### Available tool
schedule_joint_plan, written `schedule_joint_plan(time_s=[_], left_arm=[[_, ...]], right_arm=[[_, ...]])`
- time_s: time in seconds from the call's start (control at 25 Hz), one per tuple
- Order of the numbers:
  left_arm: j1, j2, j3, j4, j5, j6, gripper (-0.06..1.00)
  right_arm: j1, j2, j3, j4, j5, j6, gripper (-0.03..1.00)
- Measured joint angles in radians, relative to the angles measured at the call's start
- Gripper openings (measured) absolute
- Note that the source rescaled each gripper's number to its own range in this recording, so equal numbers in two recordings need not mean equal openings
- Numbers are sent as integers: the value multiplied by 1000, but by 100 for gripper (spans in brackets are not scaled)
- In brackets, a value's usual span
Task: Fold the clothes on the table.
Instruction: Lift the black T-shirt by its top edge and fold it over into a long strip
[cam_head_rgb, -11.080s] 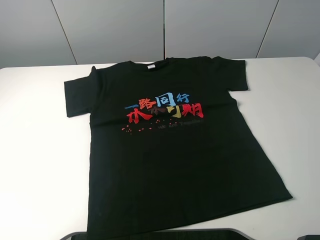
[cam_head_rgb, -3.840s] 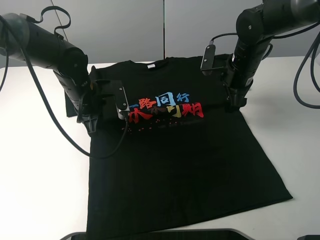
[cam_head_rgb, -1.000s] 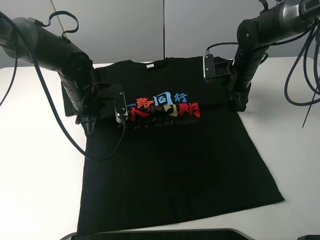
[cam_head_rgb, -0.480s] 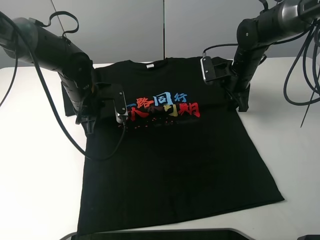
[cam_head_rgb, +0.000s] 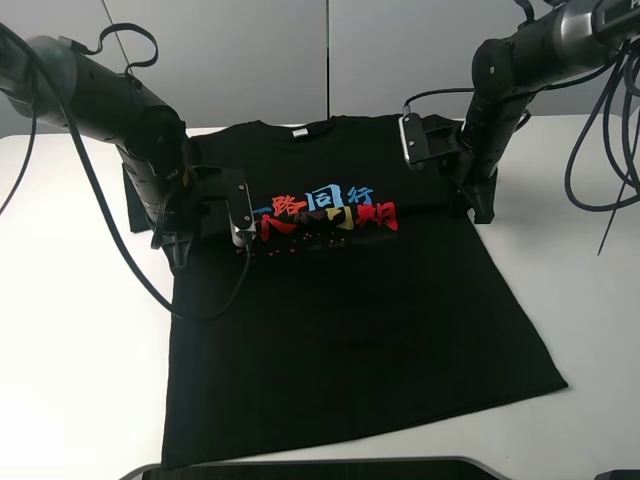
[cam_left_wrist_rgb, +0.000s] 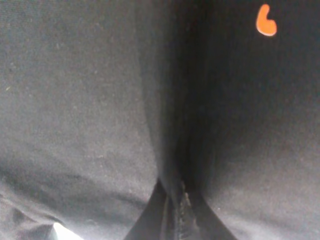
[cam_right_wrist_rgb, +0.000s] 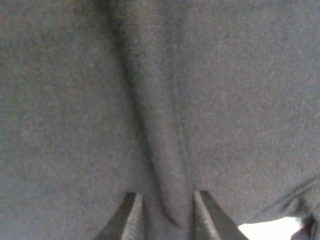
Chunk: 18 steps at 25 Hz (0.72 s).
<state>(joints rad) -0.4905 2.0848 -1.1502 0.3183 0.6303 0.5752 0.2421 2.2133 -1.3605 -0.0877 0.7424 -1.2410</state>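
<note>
clothes (cam_head_rgb: 350, 300): one black tee, lying flat and print-up mid-table (cam_head_rgb: 70, 350)
left gripper (cam_left_wrist_rgb: 175, 220): clenched on a pinched ridge of the shirt, at its left edge below the sleeve
right gripper (cam_right_wrist_rgb: 167, 215): jaws slightly apart astride a raised fold at the shirt's right edge; I can't tell if it's gripping
count: I see one shirt, two grippers

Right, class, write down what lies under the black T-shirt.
The white table shows beyond the T-shirt on both sides. The surface directly beneath the cloth is covered, so anything else under it cannot be seen.
</note>
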Motion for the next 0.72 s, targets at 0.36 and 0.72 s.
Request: schedule_joint_plan(time_s=[0.36,0.72], left_arm=[[0,0,0,7,2,-11,1],[0,-22,8,211,10,-261,1]], right_arm=[[0,2,-2,-16,-46,48,2],[0,-38,11,8,-113,166,2]])
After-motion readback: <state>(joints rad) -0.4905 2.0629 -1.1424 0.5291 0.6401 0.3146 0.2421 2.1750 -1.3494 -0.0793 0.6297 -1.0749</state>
